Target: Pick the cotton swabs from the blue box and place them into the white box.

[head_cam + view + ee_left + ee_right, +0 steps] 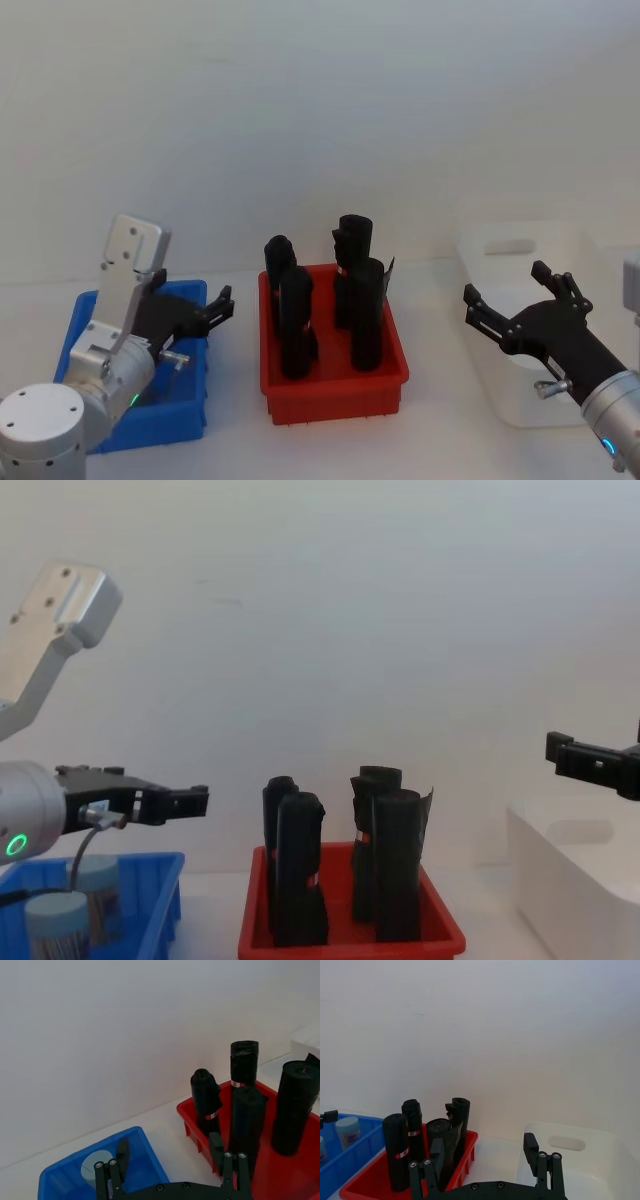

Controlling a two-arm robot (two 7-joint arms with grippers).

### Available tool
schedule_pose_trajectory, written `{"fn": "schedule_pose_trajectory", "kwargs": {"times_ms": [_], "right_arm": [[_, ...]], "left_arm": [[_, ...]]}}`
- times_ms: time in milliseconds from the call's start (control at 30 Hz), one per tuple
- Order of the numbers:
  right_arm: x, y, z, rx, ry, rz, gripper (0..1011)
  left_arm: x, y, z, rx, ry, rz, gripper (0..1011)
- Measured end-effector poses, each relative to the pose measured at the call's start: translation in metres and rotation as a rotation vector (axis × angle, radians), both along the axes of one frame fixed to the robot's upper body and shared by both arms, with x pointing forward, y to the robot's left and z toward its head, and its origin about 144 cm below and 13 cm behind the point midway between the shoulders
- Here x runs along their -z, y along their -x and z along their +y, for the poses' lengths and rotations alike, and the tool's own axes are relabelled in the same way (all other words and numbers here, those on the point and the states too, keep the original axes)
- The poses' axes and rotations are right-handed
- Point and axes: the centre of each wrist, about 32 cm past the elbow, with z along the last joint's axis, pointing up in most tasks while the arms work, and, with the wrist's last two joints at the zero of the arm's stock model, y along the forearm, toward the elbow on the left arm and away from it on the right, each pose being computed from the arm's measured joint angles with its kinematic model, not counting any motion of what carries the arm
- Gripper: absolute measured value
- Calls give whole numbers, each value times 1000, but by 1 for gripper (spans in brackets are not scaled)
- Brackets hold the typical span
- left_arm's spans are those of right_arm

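Left gripper [218, 306] was spread wide with nothing between the fingers. On the left wrist view the two black fingers [107, 1175] stood far apart with only air in the gap. It hung over the blue box [170, 415], up by the edge that faces the red tray [335, 390], pointing across toward the tray. From the chest view I could see it was clearly above the box and not touching anything inside.

Right gripper [508, 285] was the same: jaws wide open, empty, raised over the near-left part of the white box [510, 395] and not in contact with it.

The cotton swabs [58, 920] were sitting in the blue box. On the chest view I made out two tubs with pale caps side by side at the left end, under the left arm. The right wrist view caught one of them too, upright against the blue wall. The left wrist view showed one round pale cap down in the box, below the gripper.

The red tray sat between the two boxes, with the black rolls [295, 320] standing upright in it. I couldn't see any tubs in the part of the white box that was in view. Everything sat on a plain white table [230, 440] against a white wall.
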Motion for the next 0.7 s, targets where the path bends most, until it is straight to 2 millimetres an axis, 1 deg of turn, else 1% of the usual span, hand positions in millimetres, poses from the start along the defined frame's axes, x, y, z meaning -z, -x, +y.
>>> {"fn": "schedule_pose_trajectory", "kwargs": {"times_ms": [700], "right_arm": [[0,0,0,0,0,0,1001]], "left_arm": [[22,-12,41,-158,125,138,1004]]}}
